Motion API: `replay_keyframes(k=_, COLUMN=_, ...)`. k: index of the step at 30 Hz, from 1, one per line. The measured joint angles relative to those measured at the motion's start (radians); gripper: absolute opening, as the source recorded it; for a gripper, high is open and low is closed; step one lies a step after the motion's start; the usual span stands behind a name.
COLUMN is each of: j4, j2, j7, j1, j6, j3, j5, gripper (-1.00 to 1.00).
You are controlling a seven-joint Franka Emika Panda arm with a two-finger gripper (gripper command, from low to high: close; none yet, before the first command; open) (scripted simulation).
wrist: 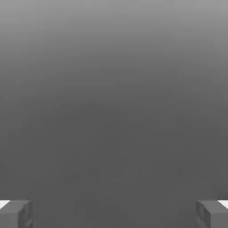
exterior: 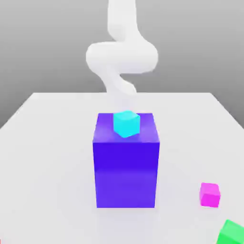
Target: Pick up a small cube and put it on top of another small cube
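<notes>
Green small cube at the near edge, exterior view's right.
Just beyond it, the small cube (magenta-pink) sits on the white table, apart from the big blue-purple block, which carries the cyan small cube. White arm behind; gripper fingers spread wide, holding nothing.
</notes>
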Motion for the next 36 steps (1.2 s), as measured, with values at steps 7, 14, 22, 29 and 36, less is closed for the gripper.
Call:
replay_keyframes(k=7, j4=-0.085, j2=0.260, j7=-0.209, j1=0.134, j6=0.132, j3=0.032, j5=-0.003, gripper=0.00)
replay_keyframes(k=14, j4=-0.168, j2=0.513, j7=-0.411, j1=0.251, j6=0.258, j3=0.078, j5=-0.009, gripper=0.00)
replay_keyframes(k=22, j4=-0.263, j2=0.805, j7=-0.611, j1=0.372, j6=0.404, j3=0.148, j5=-0.059, gripper=0.00)
replay_keyframes(k=29, j4=-0.249, j2=1.060, j7=-0.591, j1=0.441, j6=0.581, j3=0.092, j5=-0.166, gripper=0.00)
replay_keyframes(k=36, j4=-0.243, j2=1.094, j7=-0.580, j1=0.454, j6=0.607, j3=0.078, j5=-0.179, gripper=-1.00)
